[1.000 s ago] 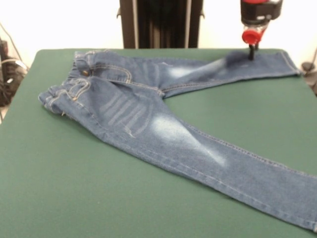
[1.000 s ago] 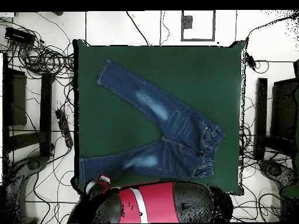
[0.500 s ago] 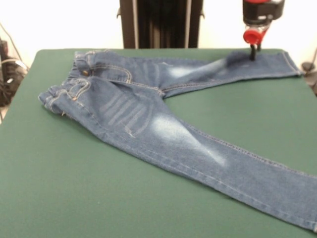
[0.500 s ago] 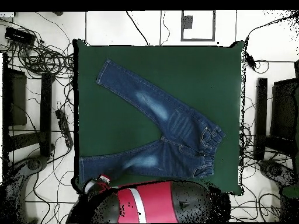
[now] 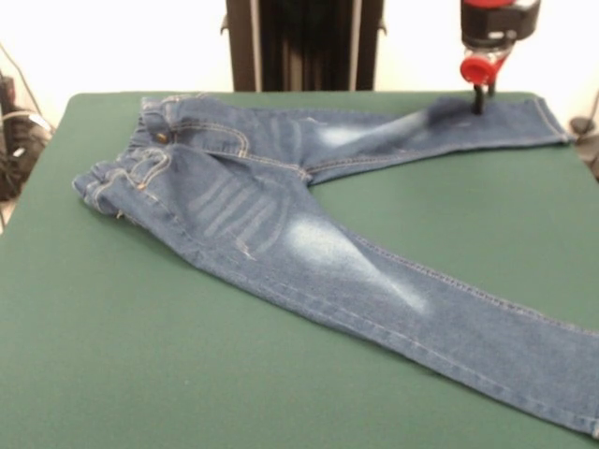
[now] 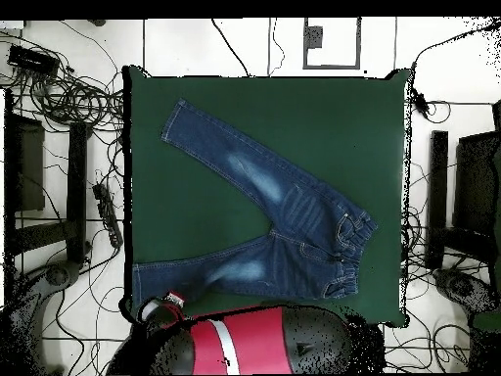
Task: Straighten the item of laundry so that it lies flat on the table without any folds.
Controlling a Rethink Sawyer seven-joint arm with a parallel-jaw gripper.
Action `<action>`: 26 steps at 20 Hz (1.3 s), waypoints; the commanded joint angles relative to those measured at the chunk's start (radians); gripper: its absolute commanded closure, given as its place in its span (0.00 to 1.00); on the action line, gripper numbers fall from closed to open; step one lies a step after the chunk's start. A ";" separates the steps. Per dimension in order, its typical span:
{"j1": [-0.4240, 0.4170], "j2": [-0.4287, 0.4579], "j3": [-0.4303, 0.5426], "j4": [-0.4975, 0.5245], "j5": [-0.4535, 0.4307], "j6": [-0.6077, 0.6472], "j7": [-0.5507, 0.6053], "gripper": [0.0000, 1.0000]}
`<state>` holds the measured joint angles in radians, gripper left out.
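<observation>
Very little has moved since a second ago: in the front view the red and black gripper (image 5: 481, 97) has drifted a touch toward the right of the picture and perhaps a shade higher, while the small pair of blue denim jeans with orange-tan stitching (image 5: 281, 220) has not shifted at all. From this side the jeans lie spread on the dark green cloth-topped table (image 5: 168, 374), waistband at the left, one leg running along the far edge to the right and the other slanting toward the near right corner. The gripper's dark tips hang at the far leg near its hem, seemingly just touching or barely above the denim; I cannot tell how far its fingers are open, but they do not pinch any fabric. That position suits tugging the far leg outward to smooth it. In the overhead view the jeans (image 6: 284, 220) form a wide V, waistband toward the right of the table (image 6: 362, 127), both legs flat with only slight bunching at the waist. The arm's red bulk at the bottom has slid slightly left, and the gripper (image 6: 174, 300) sits over the lower leg's end.
</observation>
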<state>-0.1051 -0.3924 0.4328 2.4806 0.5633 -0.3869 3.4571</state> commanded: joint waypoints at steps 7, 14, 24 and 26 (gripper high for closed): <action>0.043 0.088 0.100 -0.489 0.210 0.006 0.200 0.00; 0.061 0.075 0.049 -0.545 0.289 0.032 0.159 0.00; 0.120 0.052 -0.065 -0.604 0.386 0.155 0.087 0.00; 0.098 0.042 -0.053 -0.601 0.360 0.173 0.117 0.00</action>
<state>-0.0451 -0.4417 0.3508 2.3909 0.7094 -0.0720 3.4573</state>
